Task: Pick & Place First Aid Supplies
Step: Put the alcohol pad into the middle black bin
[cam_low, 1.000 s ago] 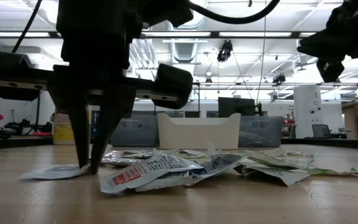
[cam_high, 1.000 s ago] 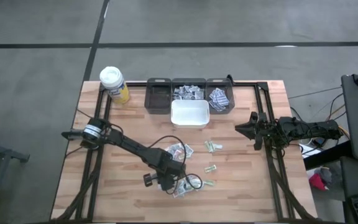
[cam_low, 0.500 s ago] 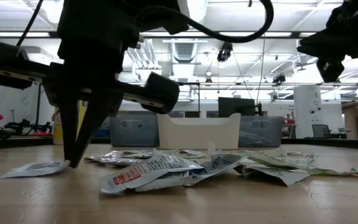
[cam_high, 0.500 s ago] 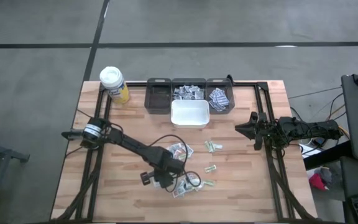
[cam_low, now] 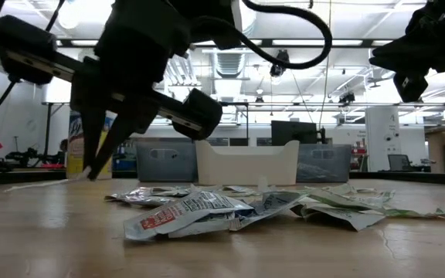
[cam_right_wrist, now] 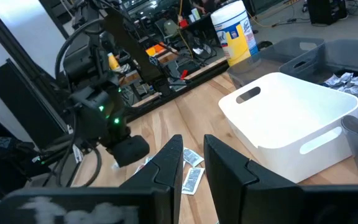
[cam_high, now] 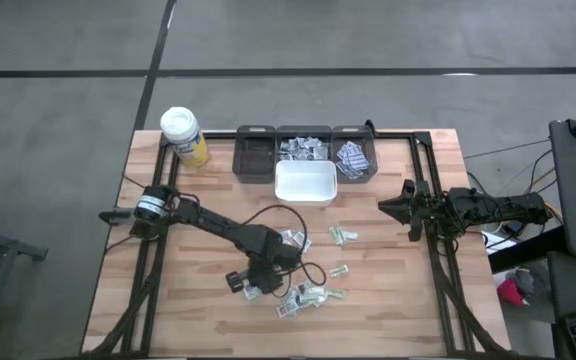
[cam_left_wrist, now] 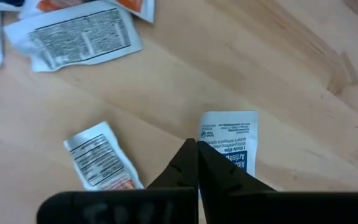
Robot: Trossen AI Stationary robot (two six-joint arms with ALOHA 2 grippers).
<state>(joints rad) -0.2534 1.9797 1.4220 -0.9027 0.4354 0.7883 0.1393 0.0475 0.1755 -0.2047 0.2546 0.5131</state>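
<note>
White printed packet (cam_left_wrist: 234,140) pinched in closed left gripper (cam_left_wrist: 196,148), lifted off table (cam_left_wrist: 291,81); loose packets (cam_high: 306,295) nearby; right gripper (cam_right_wrist: 193,157) slightly parted, empty.

Wooden table (cam_high: 198,310), pale planks. White bin (cam_high: 305,183) near centre rear. Directly behind it, three grey bins (cam_high: 304,152) in a row. Yellow bottle (cam_high: 185,136), white lid, well to the white bin's left at the rear corner. Loose packets (cam_high: 308,268) scattered on the boards in front of the white bin.
</note>
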